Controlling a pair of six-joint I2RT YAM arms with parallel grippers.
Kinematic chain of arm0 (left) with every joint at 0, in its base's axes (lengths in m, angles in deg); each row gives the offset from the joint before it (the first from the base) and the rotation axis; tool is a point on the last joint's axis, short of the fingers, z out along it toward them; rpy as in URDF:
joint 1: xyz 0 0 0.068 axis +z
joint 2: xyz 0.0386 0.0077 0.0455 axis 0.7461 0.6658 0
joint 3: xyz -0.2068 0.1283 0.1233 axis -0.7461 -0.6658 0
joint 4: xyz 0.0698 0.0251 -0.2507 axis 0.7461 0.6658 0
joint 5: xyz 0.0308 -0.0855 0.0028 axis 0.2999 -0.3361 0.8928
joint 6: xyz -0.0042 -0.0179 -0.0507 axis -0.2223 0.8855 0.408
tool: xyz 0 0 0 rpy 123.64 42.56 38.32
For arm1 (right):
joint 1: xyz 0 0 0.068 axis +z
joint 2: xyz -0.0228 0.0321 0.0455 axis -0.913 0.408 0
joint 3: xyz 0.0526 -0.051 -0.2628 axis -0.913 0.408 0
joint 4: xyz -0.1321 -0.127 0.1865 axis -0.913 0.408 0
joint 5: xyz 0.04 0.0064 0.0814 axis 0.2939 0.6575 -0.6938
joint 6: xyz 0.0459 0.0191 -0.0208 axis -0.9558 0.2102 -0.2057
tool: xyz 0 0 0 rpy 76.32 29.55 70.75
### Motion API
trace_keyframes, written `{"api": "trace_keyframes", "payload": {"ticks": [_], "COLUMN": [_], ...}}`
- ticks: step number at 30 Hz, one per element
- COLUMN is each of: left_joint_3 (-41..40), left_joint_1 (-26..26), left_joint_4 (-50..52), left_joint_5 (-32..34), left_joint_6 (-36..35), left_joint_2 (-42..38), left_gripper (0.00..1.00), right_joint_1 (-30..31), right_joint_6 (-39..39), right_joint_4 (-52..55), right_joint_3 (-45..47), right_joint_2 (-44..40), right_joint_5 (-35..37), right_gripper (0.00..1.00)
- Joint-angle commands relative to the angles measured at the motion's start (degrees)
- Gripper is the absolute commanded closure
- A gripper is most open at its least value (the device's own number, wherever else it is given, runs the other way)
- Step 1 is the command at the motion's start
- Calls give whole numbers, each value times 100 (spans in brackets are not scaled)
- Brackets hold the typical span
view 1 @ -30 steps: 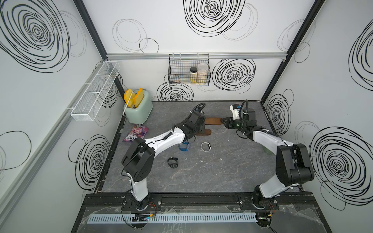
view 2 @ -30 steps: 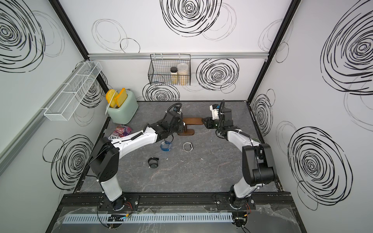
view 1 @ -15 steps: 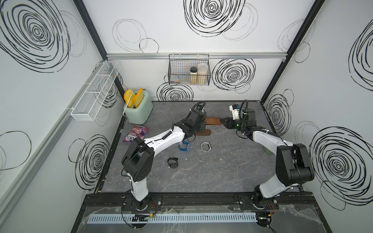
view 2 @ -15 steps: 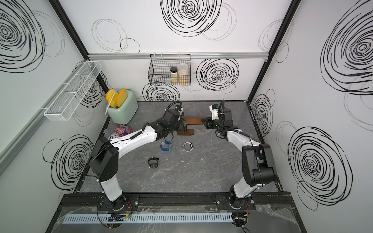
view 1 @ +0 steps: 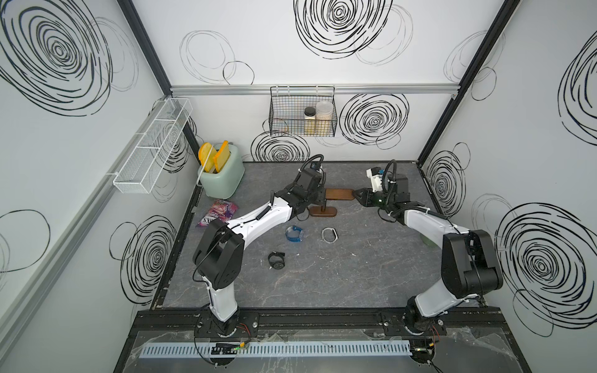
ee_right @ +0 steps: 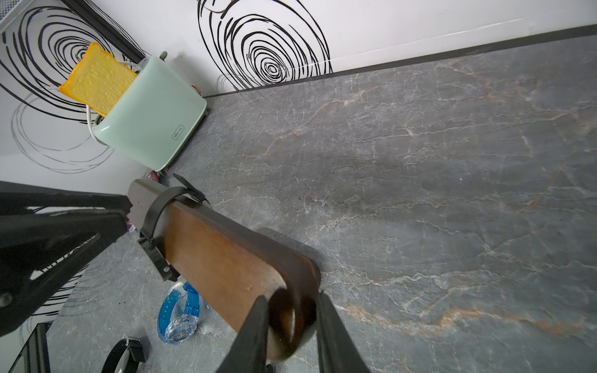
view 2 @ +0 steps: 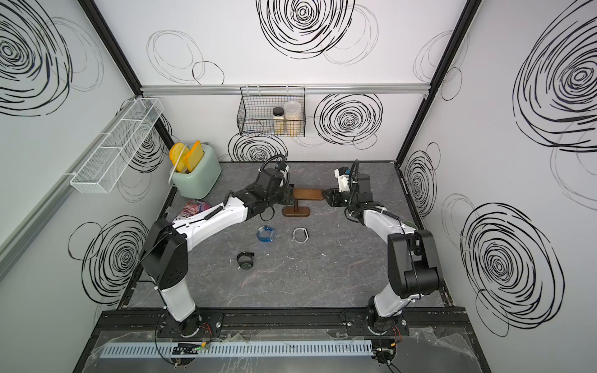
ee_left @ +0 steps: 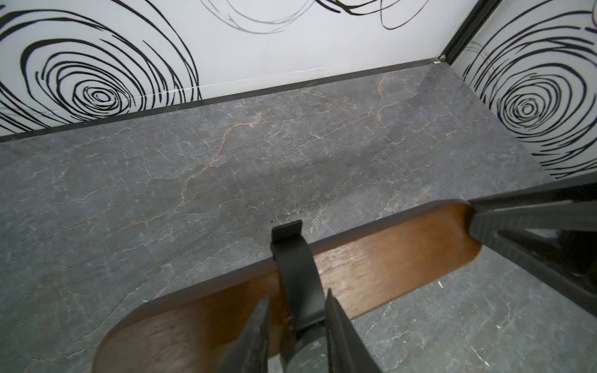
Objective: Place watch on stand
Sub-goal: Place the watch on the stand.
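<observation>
The dark brown wooden stand [view 1: 337, 194] is upright at the back middle of the table, its oval base [view 1: 323, 212] on the surface. A black watch [ee_left: 295, 268] is looped over the bar near one rounded end, and its strap and buckle [ee_right: 155, 210] also show in the right wrist view. My left gripper [ee_left: 298, 294] straddles the strap, open, with a gap showing beside one finger [ee_left: 258, 323]. In both top views it [view 1: 319, 197] covers that end of the bar. My right gripper [ee_right: 293, 295] is shut on the bar's other rounded end [view 2: 318, 194].
A blue watch [view 1: 295, 233], a white watch [view 1: 329, 234] and another black watch [view 1: 277, 260] lie loose in front of the stand. A mint toaster [view 1: 223, 176] and a snack packet [view 1: 218, 213] are at the back left. A wire basket [view 1: 302, 119] hangs on the back wall.
The left gripper's jaws have spread apart around the watch strap on the bar. The right gripper has kept its hold on the bar's end.
</observation>
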Motion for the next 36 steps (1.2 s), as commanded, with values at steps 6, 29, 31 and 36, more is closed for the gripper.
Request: {"api": "trace_keyframes", "payload": {"ticks": [6,29,31,36], "left_joint_3": [-387,-339,-342,-238], "left_joint_1": [-679,-714,-741,-776], "left_joint_4": [224,176,158,231], "left_joint_5": [1388,1162,1135,1264], "left_joint_6": [92,627,638,704], "left_joint_2": [-485,-16,-19,71], "left_gripper": [33,35,36,36], "right_joint_1": [70,70,70,66], "right_joint_6": [87,81,85,78], "right_joint_4": [243,225,220,224], "right_joint_3": [-42,-37,-37,-35], "right_joint_2": [-56,-38,-38,-47], "right_joint_5": [-114,-131,-139,-140], "right_gripper": [72,72,72,72]}}
